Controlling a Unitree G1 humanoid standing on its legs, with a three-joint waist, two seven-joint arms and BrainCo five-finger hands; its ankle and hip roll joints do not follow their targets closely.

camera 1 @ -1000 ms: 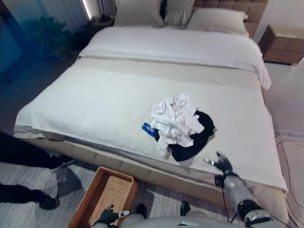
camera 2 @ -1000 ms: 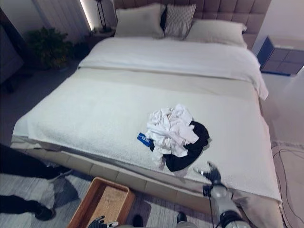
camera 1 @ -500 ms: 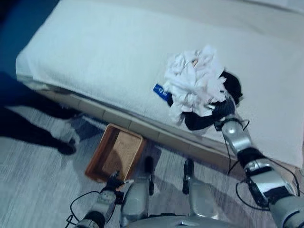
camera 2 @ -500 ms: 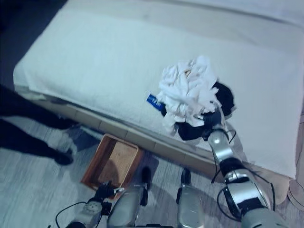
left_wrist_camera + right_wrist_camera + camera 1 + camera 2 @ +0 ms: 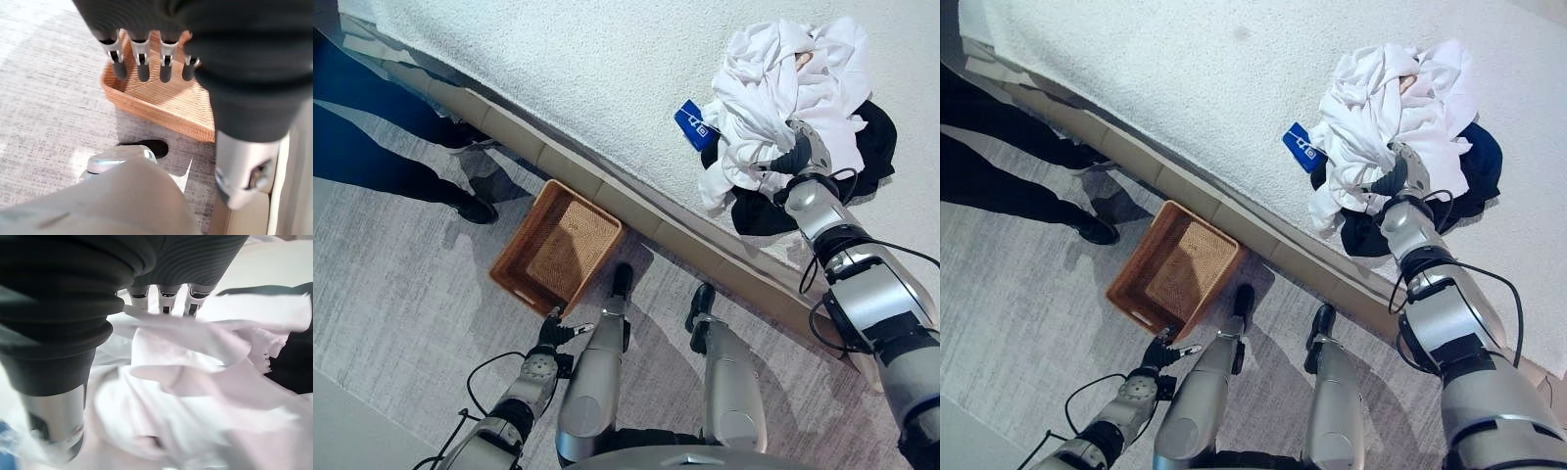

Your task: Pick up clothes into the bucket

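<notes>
A heap of white clothes (image 5: 781,83) lies on top of a black garment (image 5: 867,147) near the bed's front edge, with a blue tag (image 5: 693,121) at its left side. My right hand (image 5: 800,149) is pushed into the heap's lower edge, and the right wrist view has white cloth (image 5: 195,382) folded across it. The woven brown basket (image 5: 521,227) stands empty on the floor beside the bed. My left hand (image 5: 551,335) hovers low near the basket's near corner, open, its straight fingers (image 5: 140,66) pointing at the basket (image 5: 161,115).
The white bed cover (image 5: 558,59) takes up the upper part, with the tan bed base (image 5: 636,211) running diagonally below it. A person's dark legs and shoe (image 5: 475,208) stand on the grey carpet left of the basket.
The camera has tipped down and closer, so the whole picture has shifted. My right hand has gone from the black garment's edge into the white heap. The left hand stays by the basket.
</notes>
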